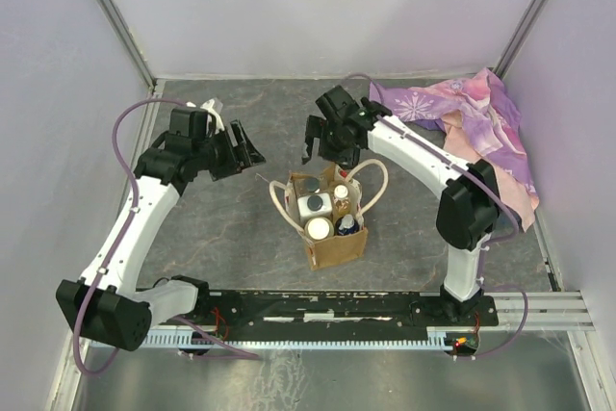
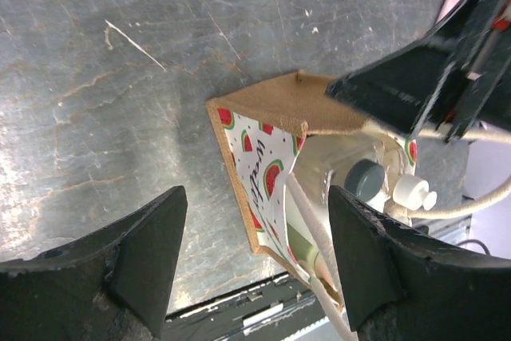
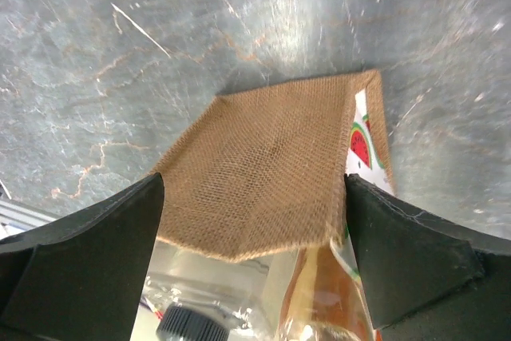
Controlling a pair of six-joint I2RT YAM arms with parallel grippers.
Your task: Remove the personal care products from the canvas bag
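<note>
The canvas bag stands upright mid-table, its cream handles looped out to both sides. Inside it are a white boxy bottle, a cream-capped round one, a blue-topped one and a slim yellowish one. My right gripper hangs open just above the bag's far end; its wrist view looks down on the tan wall, a dark cap and an amber bottle. My left gripper is open, left of the bag and apart from it, facing the watermelon panel.
A purple-pink floral cloth lies bunched in the far right corner. White enclosure walls close in the table on three sides. The arms' black base rail runs along the near edge.
</note>
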